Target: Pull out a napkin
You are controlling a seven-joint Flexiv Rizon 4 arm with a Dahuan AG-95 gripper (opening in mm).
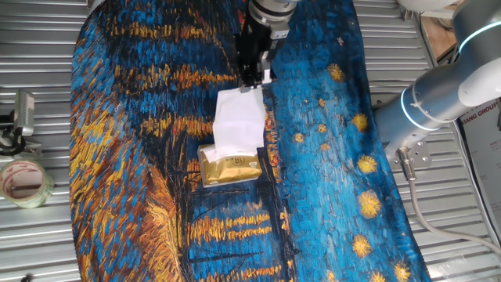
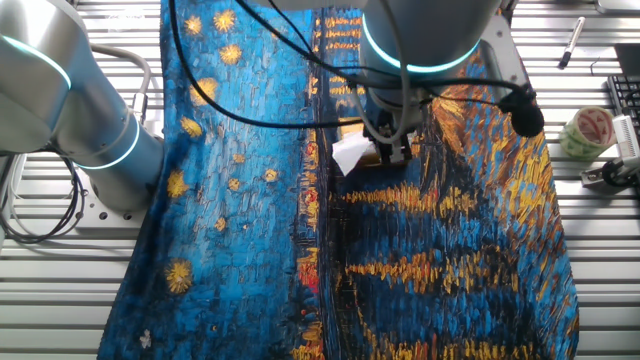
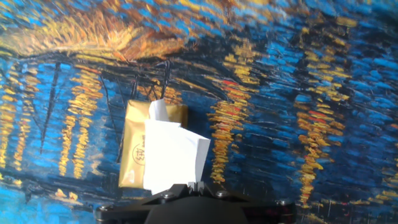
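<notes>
A white napkin (image 1: 238,121) hangs stretched between my gripper (image 1: 252,78) and the gold-yellow tissue pack (image 1: 229,167), which lies on the painted cloth. The gripper is shut on the napkin's top edge, above and behind the pack. In the hand view the napkin (image 3: 171,155) runs from the gripper (image 3: 194,185) over the pack (image 3: 135,149), with another white fold sticking out of the pack's slot. In the other fixed view the arm hides most of the napkin (image 2: 350,155); the gripper (image 2: 392,150) is beside it and the pack is partly hidden.
The blue and orange painted cloth (image 1: 329,157) covers the slatted metal table. A tape roll (image 1: 23,182) lies at the left edge; it also shows in the other fixed view (image 2: 585,130) next to a black pen (image 2: 572,40). The arm's base (image 2: 70,110) stands beside the cloth.
</notes>
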